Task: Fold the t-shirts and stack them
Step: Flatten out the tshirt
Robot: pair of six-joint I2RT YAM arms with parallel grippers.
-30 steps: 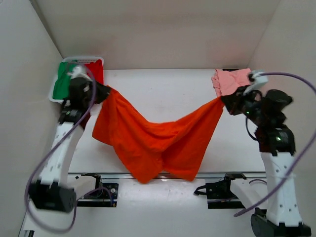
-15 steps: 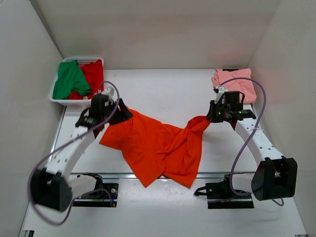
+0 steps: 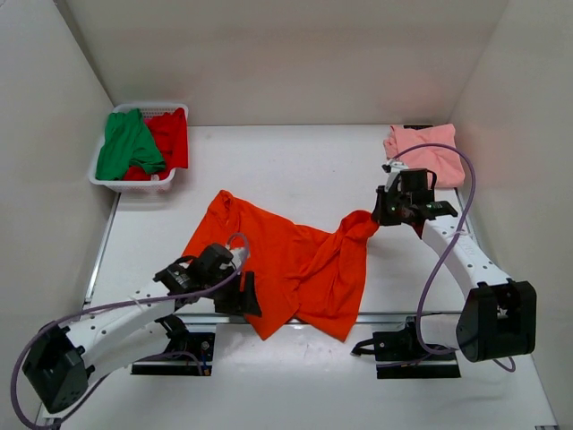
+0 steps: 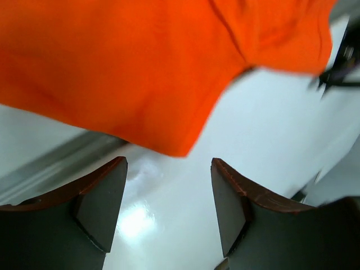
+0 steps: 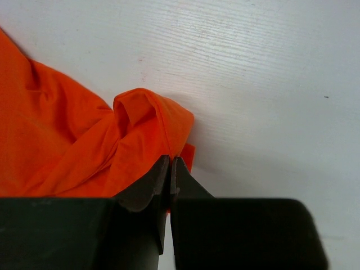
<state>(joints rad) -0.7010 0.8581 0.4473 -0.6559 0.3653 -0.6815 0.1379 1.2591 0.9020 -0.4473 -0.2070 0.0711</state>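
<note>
The white counter [image 3: 295, 161] carries everything. The bright orange t-shirt [image 3: 286, 264] lies rumpled and unfolded from the counter's middle down toward 6 o'clock. Its lower hem reaches the metal rail, and one corner is drawn out toward 3 o'clock. The white plastic basket [image 3: 134, 184] sits at 10 o'clock, with the green t-shirt [image 3: 125, 148] bunched in its left part and the red t-shirt [image 3: 172, 139] in its right part. The pale pink t-shirt [image 3: 425, 152] lies in a folded bundle at 2 o'clock, apart from the orange one.

The left hand [image 4: 169, 163] is at the shirt's 7 o'clock edge, low over the counter. Its fingers [image 4: 101, 197] are spread wide with nothing between them, and the orange hem is just ahead of their tips. The right hand [image 5: 170, 161] is at the shirt's 3 o'clock corner. Its jaws are pressed together, pinching a fold of the orange cloth there.
</note>
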